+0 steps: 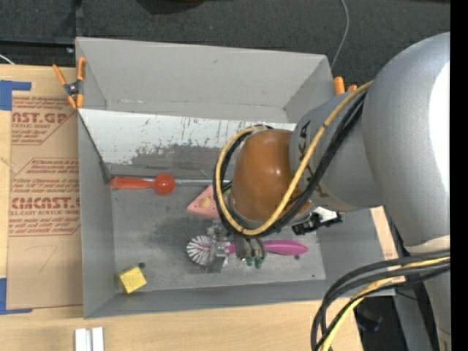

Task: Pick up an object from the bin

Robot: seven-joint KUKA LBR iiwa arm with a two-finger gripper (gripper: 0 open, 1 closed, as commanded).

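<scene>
My gripper (235, 252) is low in the bin's front middle, below the orange dome on the wrist. It stands open, its two fingertips apart over a brush (285, 248) that has a pink handle and a round white bristle head. One fingertip (217, 248) is right beside the bristle head, the other (253, 257) further along the handle. I cannot tell whether they touch the brush. A pale pink wedge-shaped thing (202, 204) lies just behind the gripper, partly hidden by the dome.
An orange-red spoon (142, 183) lies along the foot of the back wall at the left. A small yellow block (132, 279) sits in the front left corner. The arm and its looped cables cover the bin's right side.
</scene>
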